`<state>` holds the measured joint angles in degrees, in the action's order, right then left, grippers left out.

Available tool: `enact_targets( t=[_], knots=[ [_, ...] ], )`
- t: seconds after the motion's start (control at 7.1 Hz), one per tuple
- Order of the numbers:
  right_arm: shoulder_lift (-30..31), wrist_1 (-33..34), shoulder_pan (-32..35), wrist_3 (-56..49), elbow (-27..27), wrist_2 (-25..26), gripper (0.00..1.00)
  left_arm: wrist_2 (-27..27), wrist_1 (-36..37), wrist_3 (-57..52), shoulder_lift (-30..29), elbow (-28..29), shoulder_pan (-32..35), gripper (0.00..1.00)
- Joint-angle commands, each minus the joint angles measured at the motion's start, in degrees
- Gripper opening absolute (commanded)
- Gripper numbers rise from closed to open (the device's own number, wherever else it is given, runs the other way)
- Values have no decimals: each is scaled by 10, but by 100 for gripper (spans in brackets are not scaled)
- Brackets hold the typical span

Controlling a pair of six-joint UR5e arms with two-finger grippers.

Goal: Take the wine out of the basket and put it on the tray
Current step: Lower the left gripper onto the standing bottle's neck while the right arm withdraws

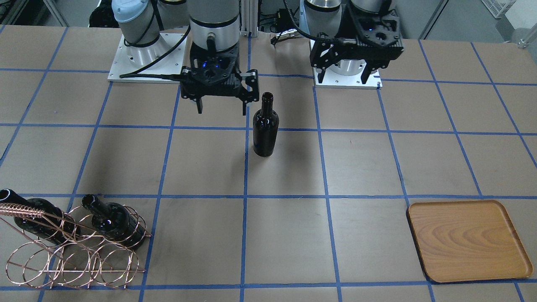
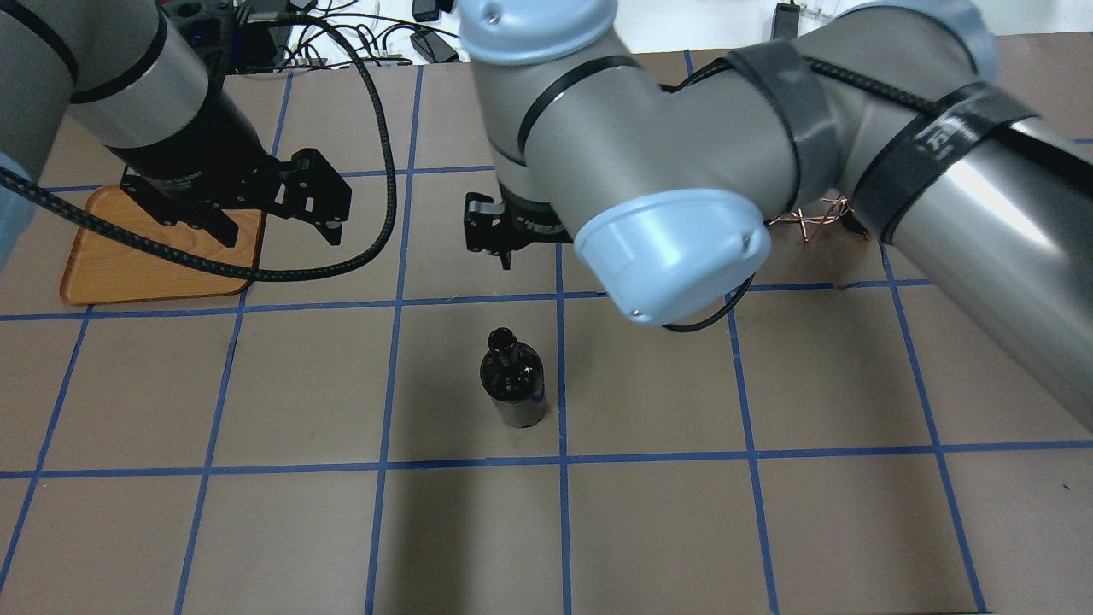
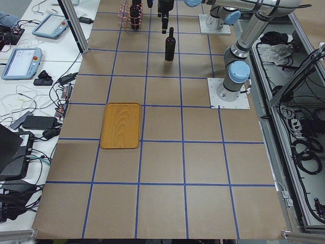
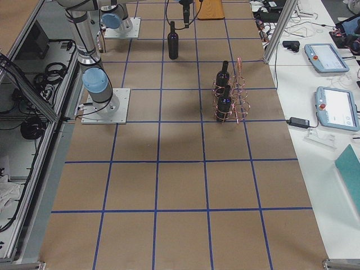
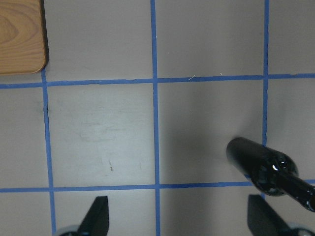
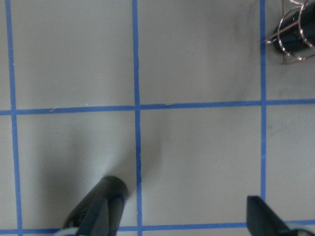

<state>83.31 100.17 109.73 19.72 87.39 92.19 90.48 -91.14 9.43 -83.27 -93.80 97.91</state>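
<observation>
You see the wine bottle [image 1: 265, 128] standing upright on the bench [image 1: 365, 167], out of the wire basket [image 1: 75, 251] and not yet on the wooden tray [image 1: 467, 239]. It stands near the middle of the bench, its base just beside a crossing of the blue tape lines [image 1: 245, 197], and nothing is touching it.

Your right claw [image 1: 222, 110] hangs in the air close to the bottle's neck but apart from it. Its fingers are spread wide and hold nothing. In the right wrist view the bottle shows at the lower left, by one fingertip rather than between the two.

Your left claw [image 1: 345, 77] hangs nearer the robot's base. It is likewise spread wide and empty. Its wrist view shows the bottle at the lower right and one corner of the tray at the upper left.

The basket sits on the robot's right, at the operators' edge of the bench. Two other bottles [image 1: 115, 220] lie slanted in its rings, necks pointing up and away from the centre. The tray lies flat on the robot's left, also toward the operators' edge, well apart from both the bottle and the basket.
</observation>
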Motion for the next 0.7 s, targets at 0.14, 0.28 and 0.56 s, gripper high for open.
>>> enact_targets(
  t=[0.14, 0.28, 0.56],
  knots=[
    [6, -1, -130, -106, -7, 7, 100, 1, 51, 116, -36, -41, 100, 100],
    [13, -4, -164, -106, -7, 8, 100, -5, 57, 165, -50, -41, 116, 100],
    [22, -24, -190, -107, -3, 15, 100, -5, 68, 190, -74, -41, 131, 100]
  ],
)
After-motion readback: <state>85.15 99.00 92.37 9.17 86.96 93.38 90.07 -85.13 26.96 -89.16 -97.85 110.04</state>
